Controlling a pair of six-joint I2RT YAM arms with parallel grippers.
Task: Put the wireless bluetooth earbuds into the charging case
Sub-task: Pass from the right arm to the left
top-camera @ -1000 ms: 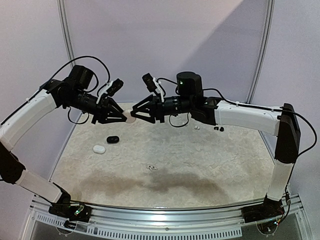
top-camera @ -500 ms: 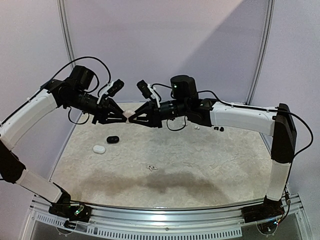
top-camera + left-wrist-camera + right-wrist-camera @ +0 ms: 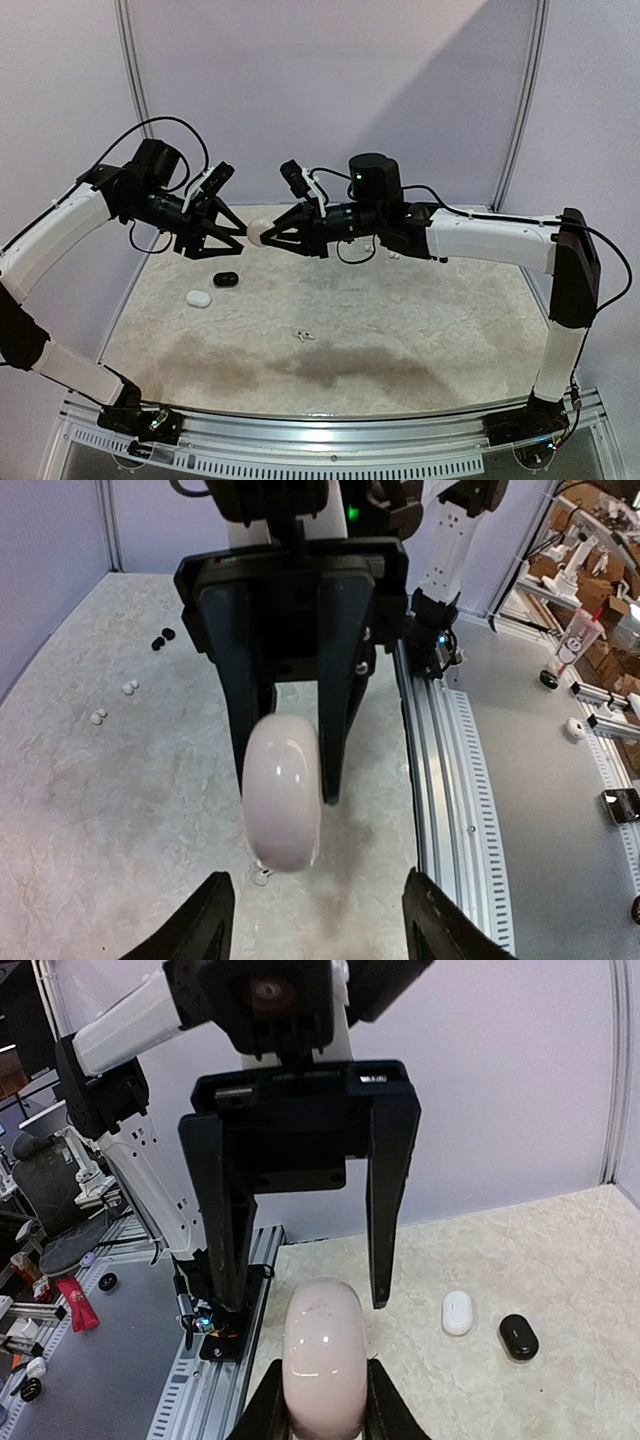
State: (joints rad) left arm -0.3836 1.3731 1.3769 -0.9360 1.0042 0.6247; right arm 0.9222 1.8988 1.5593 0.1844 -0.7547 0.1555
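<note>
A tiny white plastic pair of earbuds [image 3: 303, 336] is seen lying loose near the middle of the pale marbled tabletop [image 3: 430, 330]. A tiny black pair [image 3: 160, 638] is seen toward the far right, with more white buds [image 3: 129, 687] near it. A glossy white pebble-shaped charging case [image 3: 259, 232] is held in the air above the table, left of centre, clamped between the fingers of the right gripper [image 3: 268, 236]. It is faced by the left gripper [image 3: 240, 234], whose fingers are spread apart and clear of it. Below, a small white oval case [image 3: 197, 297] and a small black oval case [image 3: 226, 278] are laid close together on the left.
</note>
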